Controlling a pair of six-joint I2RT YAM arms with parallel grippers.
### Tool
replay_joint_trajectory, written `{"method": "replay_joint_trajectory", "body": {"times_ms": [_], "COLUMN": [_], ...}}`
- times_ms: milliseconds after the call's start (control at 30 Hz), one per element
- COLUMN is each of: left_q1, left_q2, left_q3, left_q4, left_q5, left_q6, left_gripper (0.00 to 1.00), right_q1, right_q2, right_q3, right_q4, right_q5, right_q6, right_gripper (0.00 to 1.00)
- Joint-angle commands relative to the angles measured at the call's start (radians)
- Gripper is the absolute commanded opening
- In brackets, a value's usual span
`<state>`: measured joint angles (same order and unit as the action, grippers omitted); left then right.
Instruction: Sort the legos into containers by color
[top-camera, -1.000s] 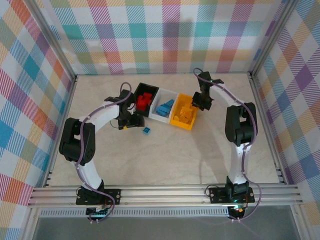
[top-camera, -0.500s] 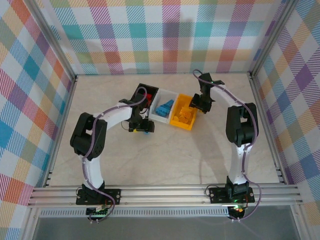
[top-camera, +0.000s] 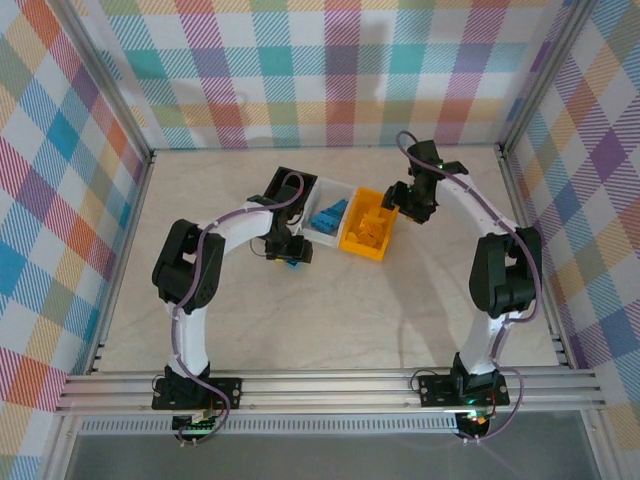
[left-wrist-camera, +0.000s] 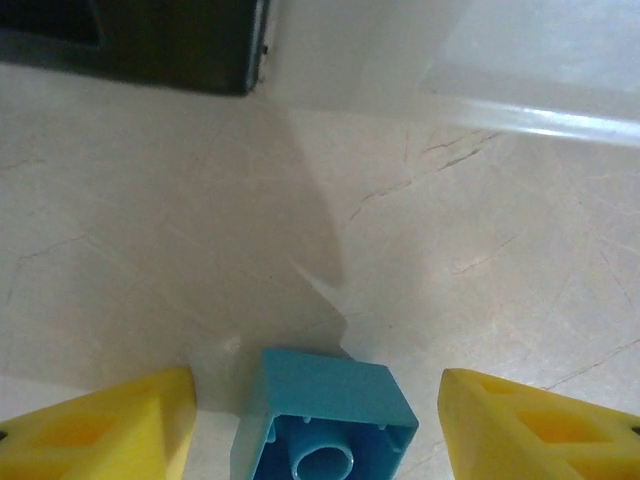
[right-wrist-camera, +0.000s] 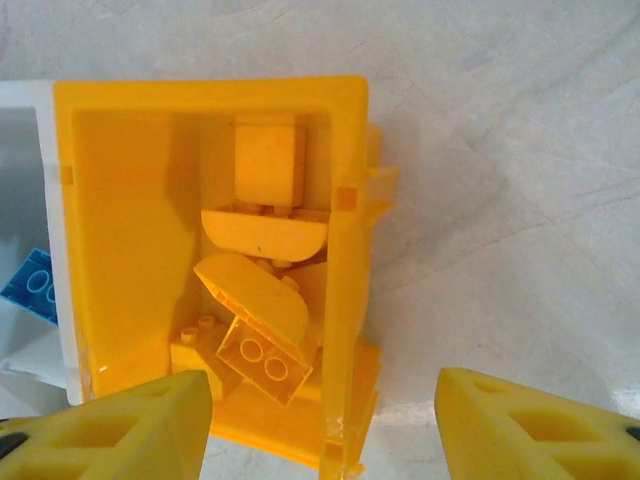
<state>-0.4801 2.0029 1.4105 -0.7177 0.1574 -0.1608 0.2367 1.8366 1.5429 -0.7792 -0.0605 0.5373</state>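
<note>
Tabletop (top-camera: 350, 300): L gripper (top-camera: 291, 252) now straddles blue lego (left-wrist-camera: 320, 395), jaws spread; R gripper (right-wrist-camera: 322, 400), spread too, raised.

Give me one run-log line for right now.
left claw: open, straddling blue lego on table | right claw: open, above yellow bin holding yellow legos | blue lego: not yet binned

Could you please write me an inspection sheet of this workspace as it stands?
Surface: pale marbled table.
Job's things: black bin, white bin with blue legos, yellow bin with yellow legos, in a row; one blue lego loose on the table.
Clutter: nothing seen.
Grippers: left gripper open, straddling the loose blue lego; right gripper open above the yellow bin's wall.
Cables: purple cables along both arms.
Surroundings: plaid walls, aluminium frame.
</note>
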Motion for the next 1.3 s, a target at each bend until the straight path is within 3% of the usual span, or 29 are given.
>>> {"method": "replay_joint_trajectory", "body": {"times_ms": [0, 100, 233, 500, 767, 1100, 1167, 1267], "left_q1": [-0.014, -0.017, -0.017, -0.017, -0.015, -0.015, -0.023, -0.031], "left_q2": [-0.016, -0.028, -0.027, -0.052, -0.103, 0.211, 0.201, 0.088], "left_q3": [-0.038, -0.058, -0.062, -0.019, 0.19, 0.719, 0.699, 0.504], "left_q4": [-0.001, 0.001, 0.004, -0.048, -0.158, -0.309, -0.342, -0.3], "left_q5": [0.006, 0.001, -0.003, -0.001, -0.002, 0.019, -0.016, -0.049], "left_q6": [-0.012, -0.016, -0.018, -0.025, -0.061, -0.074, -0.054, -0.027], "left_gripper": [0.65, 0.61, 0.45, 0.42, 0.43, 0.45, 0.53, 0.57], "right_q1": [-0.004, -0.004, -0.004, -0.003, -0.004, -0.002, -0.002, -0.002], "right_q2": [-0.045, -0.058, -0.077, -0.155, -0.308, -0.533, -0.547, -0.56], "right_q3": [-0.033, -0.048, -0.067, -0.125, -0.279, -0.5, -0.503, -0.534], "right_q4": [0.0, 0.004, 0.014, 0.019, 0.076, 0.198, 0.179, 0.19], "right_q5": [0.01, 0.004, -0.006, 0.0, -0.035, -0.083, -0.084, -0.084], "right_q6": [-0.01, 0.0, 0.018, 0.02, 0.007, -0.013, -0.026, -0.028], "right_gripper": [0.61, 0.62, 0.61, 0.61, 0.61, 0.61, 0.61, 0.62]}}
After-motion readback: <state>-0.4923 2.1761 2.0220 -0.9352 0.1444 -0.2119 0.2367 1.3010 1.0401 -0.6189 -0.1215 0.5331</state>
